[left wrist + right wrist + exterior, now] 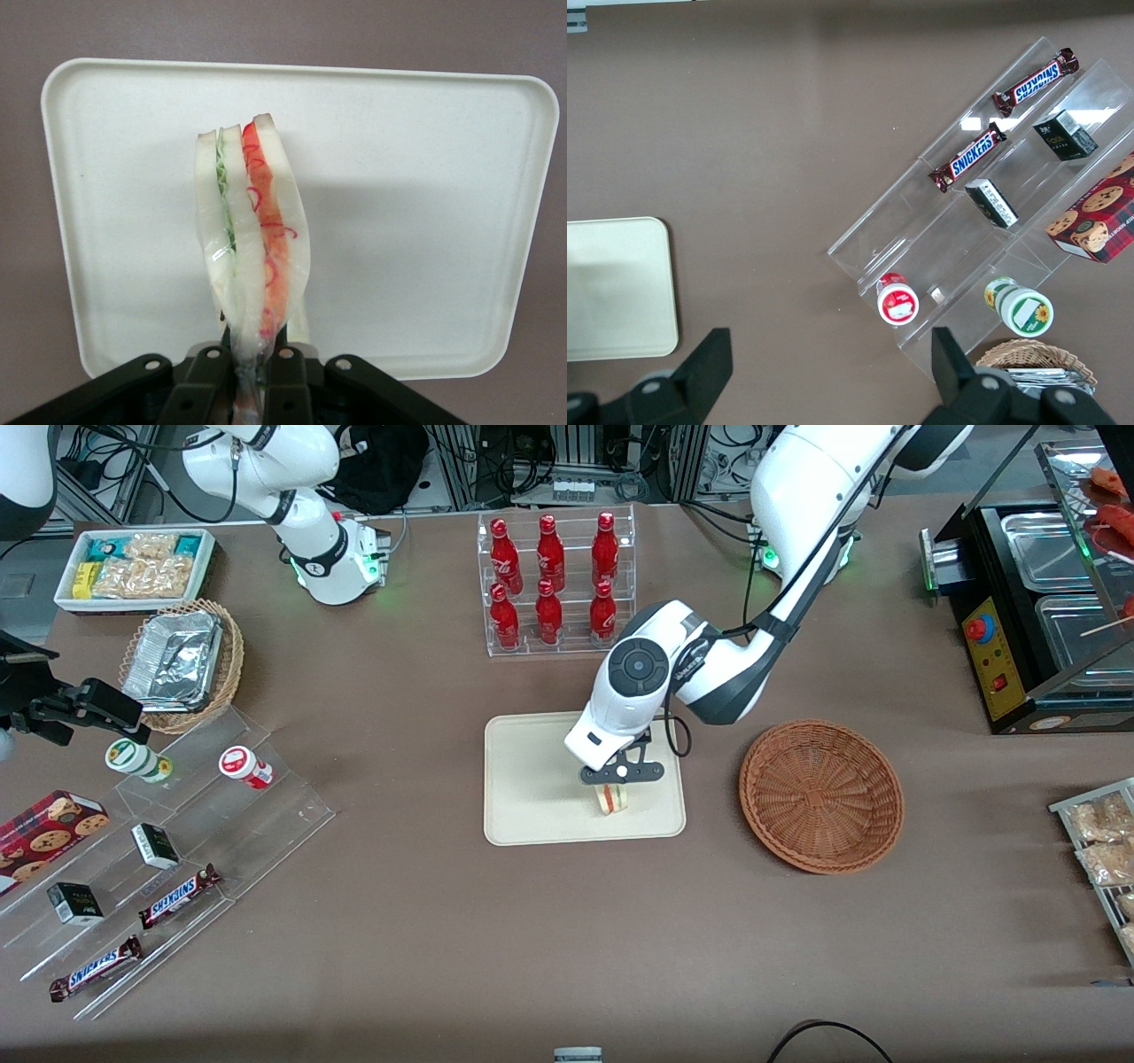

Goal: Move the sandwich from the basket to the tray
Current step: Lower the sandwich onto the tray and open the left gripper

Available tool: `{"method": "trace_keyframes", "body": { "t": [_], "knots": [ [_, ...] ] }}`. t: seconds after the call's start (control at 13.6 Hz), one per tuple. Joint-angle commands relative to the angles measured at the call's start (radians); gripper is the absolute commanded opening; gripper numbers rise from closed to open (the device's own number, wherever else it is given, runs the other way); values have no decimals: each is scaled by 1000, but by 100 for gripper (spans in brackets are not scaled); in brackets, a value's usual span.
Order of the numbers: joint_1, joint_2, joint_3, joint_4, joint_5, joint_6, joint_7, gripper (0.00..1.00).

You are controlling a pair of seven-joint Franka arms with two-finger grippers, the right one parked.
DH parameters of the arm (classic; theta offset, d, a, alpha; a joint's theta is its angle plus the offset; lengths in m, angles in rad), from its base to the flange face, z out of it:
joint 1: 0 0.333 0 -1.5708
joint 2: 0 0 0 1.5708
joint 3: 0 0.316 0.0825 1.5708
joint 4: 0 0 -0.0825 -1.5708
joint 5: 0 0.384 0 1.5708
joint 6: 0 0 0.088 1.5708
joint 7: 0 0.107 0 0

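In the front view's centre, the gripper holds the sandwich over the tray, the basket lying beside. Only the wrist view shows fingers clamped on the sandwich's wrapped tip.

Tray corner near candy rack

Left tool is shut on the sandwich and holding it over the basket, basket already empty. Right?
Not quite. The tool is shut on the sandwich, but it holds it over the tray, not the basket. The front view shows the basket empty, off toward the working arm's end; the left wrist view shows the tray directly beneath the sandwich.
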Motion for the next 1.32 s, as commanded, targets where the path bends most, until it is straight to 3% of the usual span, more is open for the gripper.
{"method": "trace_keyframes", "body": {
  "t": [0.0, 0.88, 0.96, 1.03, 1.1, 1.18, 1.25],
  "knots": [
    [-34, 43, 9, 25, 8, 50, -7, 9],
    [-88, 75, 11, -9, 34, 91, -4, 10],
    [-88, 75, 11, -15, 35, 91, -4, 20],
    [-88, 73, 11, -16, 35, 90, -11, 49],
    [-88, 70, 11, -16, 35, 88, -18, 91],
    [-88, 61, 11, -15, 34, 87, -22, 100],
    [-87, 41, 11, -13, 32, 81, -33, 100]
  ]
}}
